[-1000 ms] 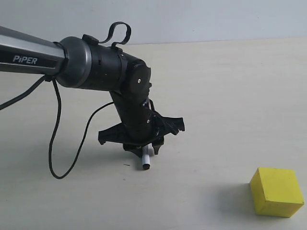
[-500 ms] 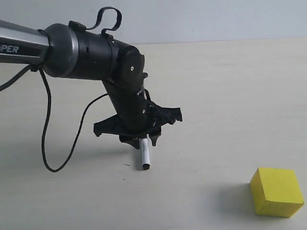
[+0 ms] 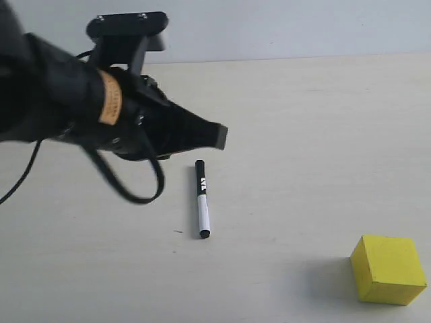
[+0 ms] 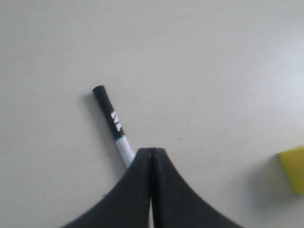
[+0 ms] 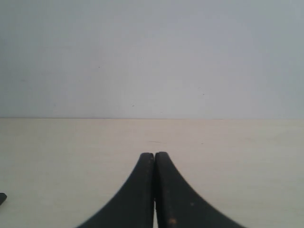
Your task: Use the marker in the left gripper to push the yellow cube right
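The marker (image 3: pixel 201 198) lies flat on the table with its black cap end toward the back, and nothing holds it. My left gripper (image 3: pixel 220 136) hangs above and to the left of it, close to the camera, shut with nothing between its fingers. In the left wrist view the shut fingertips (image 4: pixel 152 151) cover the white lower barrel of the marker (image 4: pixel 112 118). The yellow cube (image 3: pixel 388 269) sits at the front right, well away from the marker, and its corner (image 4: pixel 293 167) shows in the left wrist view. My right gripper (image 5: pixel 155 155) is shut and empty.
The beige table (image 3: pixel 310 134) ends at a pale wall (image 3: pixel 283 27) along the back. A black cable (image 3: pixel 128 192) loops down from the left arm near the marker. A dark object (image 5: pixel 2 198) shows at the edge of the right wrist view.
The left gripper was down over the marker's black half with its jaws apart. It has since risen toward the camera and shut. The marker stays in the same place on the table.
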